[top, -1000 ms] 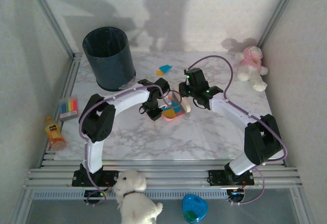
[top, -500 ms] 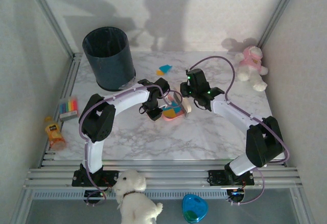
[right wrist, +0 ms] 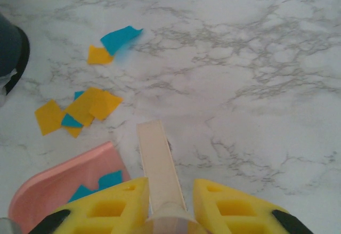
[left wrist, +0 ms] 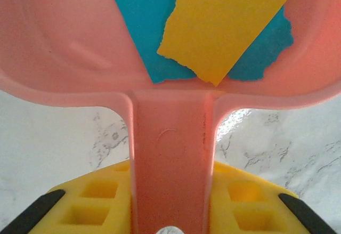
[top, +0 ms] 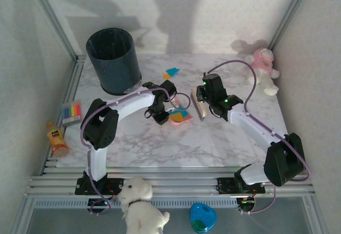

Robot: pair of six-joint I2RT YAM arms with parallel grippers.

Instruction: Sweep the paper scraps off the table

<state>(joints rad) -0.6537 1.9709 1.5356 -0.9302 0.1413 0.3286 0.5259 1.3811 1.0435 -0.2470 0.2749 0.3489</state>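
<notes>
The left gripper (left wrist: 170, 194) pinches the pink plastic dustpan (left wrist: 58, 47) steady so the right gripper (right wrist: 166, 204), pinching a flat cream brush (right wrist: 155, 156), can push orange and blue paper scraps (right wrist: 88, 109) in.

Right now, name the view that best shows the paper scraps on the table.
Right wrist: the paper scraps lie close and distinct on the table. Top external shows tiny specks; left wrist shows those in the dustpan.

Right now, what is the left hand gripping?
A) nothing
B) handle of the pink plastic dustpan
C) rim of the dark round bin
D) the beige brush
B: in the left wrist view, the handle of the pink plastic dustpan runs back into the shut left hand, with teal and yellow paper scraps lying in the pan.
</notes>
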